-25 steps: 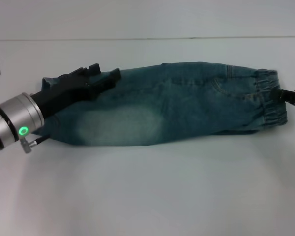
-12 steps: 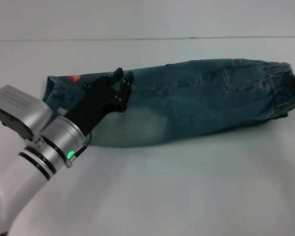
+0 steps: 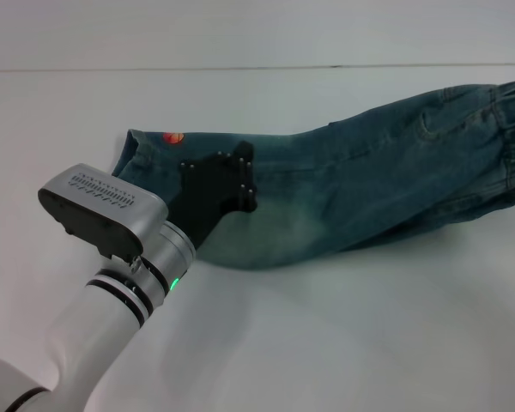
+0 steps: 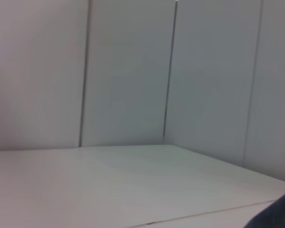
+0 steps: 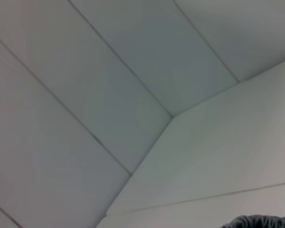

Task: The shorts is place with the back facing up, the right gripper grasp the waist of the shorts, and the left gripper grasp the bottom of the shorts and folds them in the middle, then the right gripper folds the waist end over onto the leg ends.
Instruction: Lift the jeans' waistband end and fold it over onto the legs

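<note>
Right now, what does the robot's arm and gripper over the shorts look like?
The left gripper is matte black and blocky, with small silver screw heads. Behind it comes a silver cylindrical wrist with black rings and a green light, carrying a grey box with a slotted top. The arm below is white. The right gripper is not in view.

shorts [image 3: 360,184]: 1, folded lengthwise | waist [image 3: 513,137]: 1, at the right edge of the head view | pale worn patch [image 3: 279,236]: 1 showing | orange print spot [image 3: 172,137]: 1 | left gripper [image 3: 227,184]: 1, over the shorts | right gripper: 0 in view | worktop [image 3: 343,335]: 1
</note>
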Robot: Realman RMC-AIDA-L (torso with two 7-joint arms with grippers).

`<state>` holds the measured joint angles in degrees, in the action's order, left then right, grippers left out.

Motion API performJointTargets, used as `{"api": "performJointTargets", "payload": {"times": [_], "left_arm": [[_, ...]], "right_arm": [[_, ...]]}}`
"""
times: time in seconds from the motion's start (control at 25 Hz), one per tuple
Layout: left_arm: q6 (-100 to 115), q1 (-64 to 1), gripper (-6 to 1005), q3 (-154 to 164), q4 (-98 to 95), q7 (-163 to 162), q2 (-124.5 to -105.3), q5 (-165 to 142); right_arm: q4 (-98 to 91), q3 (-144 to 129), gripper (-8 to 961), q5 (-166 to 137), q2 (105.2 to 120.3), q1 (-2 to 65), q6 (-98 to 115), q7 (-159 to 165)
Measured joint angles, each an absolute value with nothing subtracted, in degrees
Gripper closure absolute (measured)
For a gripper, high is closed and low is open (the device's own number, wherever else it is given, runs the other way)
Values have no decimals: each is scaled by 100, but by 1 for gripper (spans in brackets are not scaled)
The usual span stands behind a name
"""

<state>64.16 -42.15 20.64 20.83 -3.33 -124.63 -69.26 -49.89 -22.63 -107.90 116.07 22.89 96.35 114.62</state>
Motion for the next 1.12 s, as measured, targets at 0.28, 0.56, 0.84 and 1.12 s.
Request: {"api": "performJointTargets", "payload": {"times": [0.28,0.56,0.84,1.12], "left_arm": [[6112,-4221,998,1626,2203,-323,-12462,-7558],[5870,-4173,998,1229,2311,-300,-12463,-8122],[5904,-3962,999,1187,2258,-293,-12463,-8140],[5911,-3841,999,1174,2278,-305,-12463,-8142]], "right_arm": [[-5202,-2391,904,-10780,11589,2662,10149,11740],[-5490,-3276,901,-10836,11548,3643,9921,12093],[-4975,-4482,898,-11100,11710,4748,8695,12086],[-4217,-5976,895,-11224,11890,5706,7356,11743]]}}
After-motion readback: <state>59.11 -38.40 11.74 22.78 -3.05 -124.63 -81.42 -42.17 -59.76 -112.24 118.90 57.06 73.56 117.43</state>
